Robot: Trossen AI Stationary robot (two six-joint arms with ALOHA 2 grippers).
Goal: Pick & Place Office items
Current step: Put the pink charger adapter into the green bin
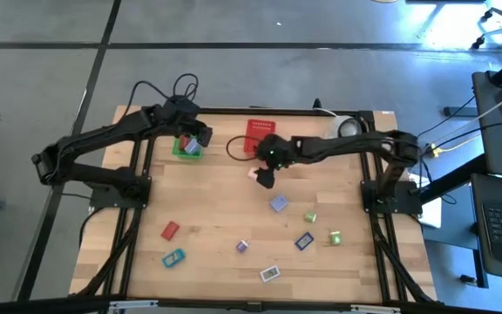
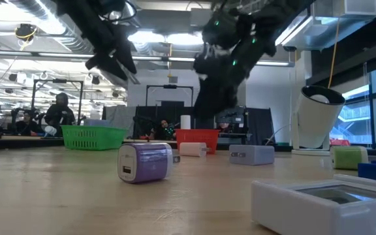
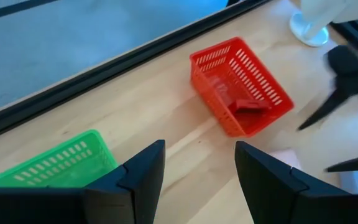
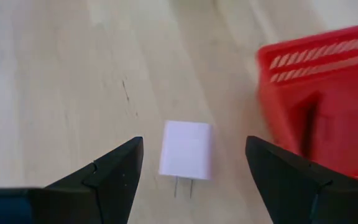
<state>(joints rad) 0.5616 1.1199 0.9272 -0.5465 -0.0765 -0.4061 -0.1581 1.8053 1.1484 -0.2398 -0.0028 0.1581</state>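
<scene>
A small white block (image 4: 186, 149) with two metal prongs lies flat on the wooden table beside the red mesh basket (image 4: 328, 112). My right gripper (image 4: 194, 142) hangs open above it, one finger on either side, touching nothing; in the high view it (image 1: 264, 179) is just near of the red basket (image 1: 260, 135). My left gripper (image 3: 197, 155) is open with nothing between its fingers, up over the green basket (image 1: 187, 148). A red piece (image 3: 250, 104) lies inside the red basket. More office items are scattered on the near half: a lavender block (image 1: 277, 203), a red one (image 1: 170, 230) and a teal one (image 1: 173, 258).
A white round cup-like thing (image 1: 349, 126) stands at the far right of the table. Green (image 1: 309, 216), blue (image 1: 303, 241) and white flat (image 1: 270, 274) pieces lie near right. In the low view a purple block (image 2: 145, 162) lies in front. People sit in the room behind.
</scene>
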